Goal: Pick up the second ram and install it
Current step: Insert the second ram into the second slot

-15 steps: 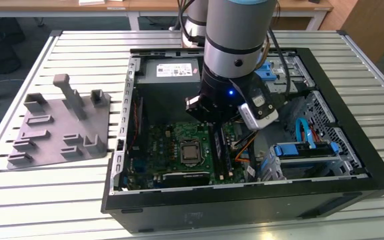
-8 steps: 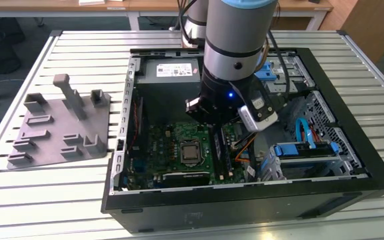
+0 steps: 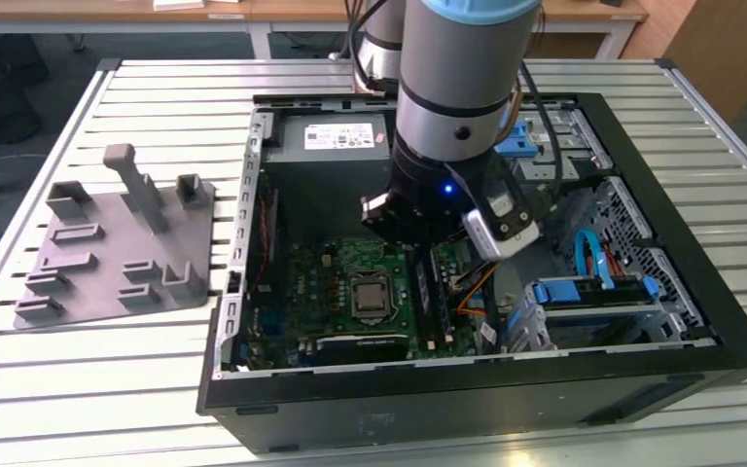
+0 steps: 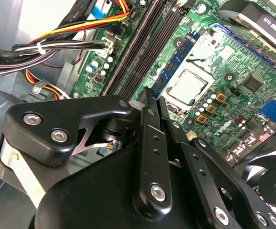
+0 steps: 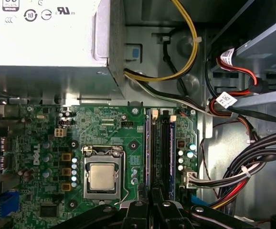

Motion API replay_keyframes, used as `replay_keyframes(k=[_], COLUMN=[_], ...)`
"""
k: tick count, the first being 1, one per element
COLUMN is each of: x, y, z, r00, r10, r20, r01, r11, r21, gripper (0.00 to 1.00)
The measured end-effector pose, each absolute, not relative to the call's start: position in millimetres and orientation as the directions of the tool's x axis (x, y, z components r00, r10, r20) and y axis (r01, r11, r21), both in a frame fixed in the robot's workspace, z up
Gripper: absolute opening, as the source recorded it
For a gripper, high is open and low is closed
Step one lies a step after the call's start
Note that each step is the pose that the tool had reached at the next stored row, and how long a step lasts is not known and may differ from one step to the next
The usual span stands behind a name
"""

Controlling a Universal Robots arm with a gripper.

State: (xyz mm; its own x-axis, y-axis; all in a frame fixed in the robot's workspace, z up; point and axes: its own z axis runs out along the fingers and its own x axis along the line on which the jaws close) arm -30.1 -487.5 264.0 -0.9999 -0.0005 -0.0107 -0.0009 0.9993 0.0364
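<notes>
The second ram (image 4: 175, 59) is a slim blue-green stick with black chips. It stands on edge over the long black slots (image 4: 138, 57) of the green motherboard (image 4: 233, 105), on the side nearest the CPU socket (image 4: 188, 88). In the first wrist view the second ram (image 5: 148, 148) lines up with the slot closest to the socket; I cannot tell whether it is seated. My gripper (image 4: 150, 95) is shut on the near end of the stick. In the exterior view my gripper (image 3: 412, 238) reaches down into the open computer case (image 3: 269, 292).
The silver power supply (image 5: 42, 43) borders the board. Bundles of black, yellow and red cables (image 5: 252, 157) run beside the slots. A drive cage with blue clips (image 3: 594, 292) fills the case's right side. A grey fixture plate (image 3: 114, 243) lies on the slatted table.
</notes>
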Motion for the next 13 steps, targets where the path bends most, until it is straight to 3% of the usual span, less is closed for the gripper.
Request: replay_keyframes(k=[13], x=[-30.1], y=[-488.5], z=[258.8], r00=[-1.0], r10=[-0.001], r20=[-0.011], r01=[-0.001], r11=[0.999], r21=[0.036], gripper=[0.14])
